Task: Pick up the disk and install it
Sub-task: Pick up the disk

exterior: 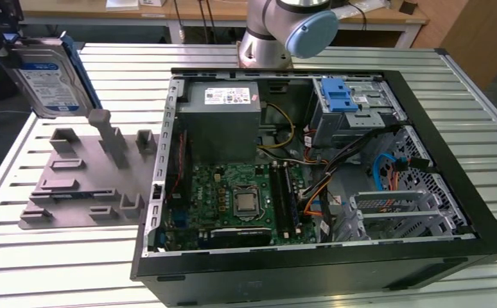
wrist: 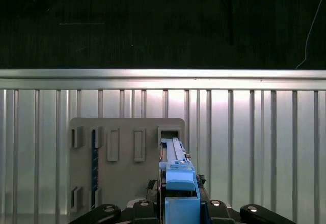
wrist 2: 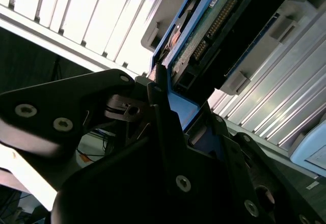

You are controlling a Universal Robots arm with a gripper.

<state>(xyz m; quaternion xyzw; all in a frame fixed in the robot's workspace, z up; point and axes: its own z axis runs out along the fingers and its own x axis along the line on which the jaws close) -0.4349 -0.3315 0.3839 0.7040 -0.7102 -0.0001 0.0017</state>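
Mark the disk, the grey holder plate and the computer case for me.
disk (exterior: 47, 80), exterior view, on its white-and-blue label.
holder plate (exterior: 86, 176), exterior view, on a bare flat part.
computer case (exterior: 317, 273), exterior view, on its black outer wall.

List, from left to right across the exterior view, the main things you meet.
disk → grey metal box inside the open computer case → blue latch strip

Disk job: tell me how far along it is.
Done: the disk is lifted clear of the grey fixture. In hand: the gripper is shut on its blue carrier, holding it in the air. Left: it is not yet in the computer case.
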